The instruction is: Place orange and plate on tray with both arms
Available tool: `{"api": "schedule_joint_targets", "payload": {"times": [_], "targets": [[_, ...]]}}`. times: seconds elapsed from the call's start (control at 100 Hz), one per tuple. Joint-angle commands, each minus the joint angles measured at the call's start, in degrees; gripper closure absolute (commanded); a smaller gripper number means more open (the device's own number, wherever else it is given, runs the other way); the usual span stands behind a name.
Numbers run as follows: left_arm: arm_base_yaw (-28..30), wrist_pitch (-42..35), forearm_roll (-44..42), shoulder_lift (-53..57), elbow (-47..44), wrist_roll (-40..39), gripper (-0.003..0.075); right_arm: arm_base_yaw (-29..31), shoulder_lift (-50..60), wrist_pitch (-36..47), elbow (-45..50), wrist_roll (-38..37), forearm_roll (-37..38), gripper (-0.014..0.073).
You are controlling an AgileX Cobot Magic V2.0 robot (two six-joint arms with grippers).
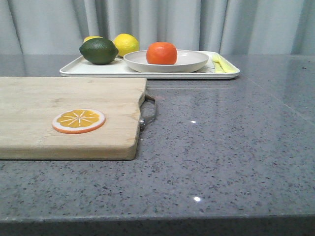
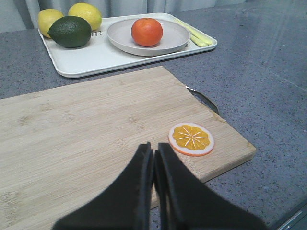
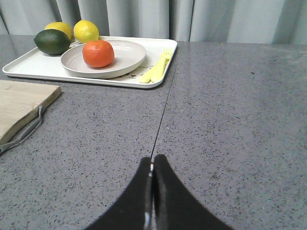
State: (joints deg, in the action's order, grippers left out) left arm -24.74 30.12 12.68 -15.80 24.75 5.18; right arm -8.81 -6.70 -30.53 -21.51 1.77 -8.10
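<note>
While the orange [image 1: 161, 53] sits in the plate [image 1: 192, 63] on the tray [image 1: 88, 70] at the far side of the tabletop [image 1: 226, 147], both sets of fingers are well apart from it. Left fingers [image 2: 154, 165] are clenched together, empty, above the cutting board [image 2: 86, 129]. Right fingers [image 3: 152, 179] are clenched too, empty, well above bare tabletop.

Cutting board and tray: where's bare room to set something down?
Most of the cutting board is bare; only the orange slice sits near its handle end. The grey counter beside the board, in front of the tray, is open. The tray is crowded: plate with orange, lime, two lemons, yellow cutlery.
</note>
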Motion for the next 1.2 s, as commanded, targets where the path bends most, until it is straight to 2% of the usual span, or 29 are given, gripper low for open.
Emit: {"api": "schedule_joint_targets", "payload": {"times": [0.0,0.42,0.62,0.97,1.19], "targets": [[0.1,-4.0,1.0,-0.5,1.4,0.2,0.0739,0.1,-0.6,4.3,-1.3,0.5,0.3,0.0654],[0.1,-4.0,1.0,-0.5,1.4,0.2,0.0739,0.1,-0.6,4.3,-1.3,0.5,0.3,0.0654],[1.0,-6.0,-3.1,-0.3,0.4,0.2,0.0739,0.1,-0.6,4.3,-1.3,0.5,0.3,0.0654],[12.0,-21.4,-2.2,5.9,-9.2,0.1,0.0739,0.1,-0.6,4.3,-1.3,0.5,0.3,0.0654],[19.8,-22.6,-4.6,10.6,-13.7,-3.5,0.0739,0.1,-0.6,4.3,-1.3,0.5,0.3,0.0654]]}}
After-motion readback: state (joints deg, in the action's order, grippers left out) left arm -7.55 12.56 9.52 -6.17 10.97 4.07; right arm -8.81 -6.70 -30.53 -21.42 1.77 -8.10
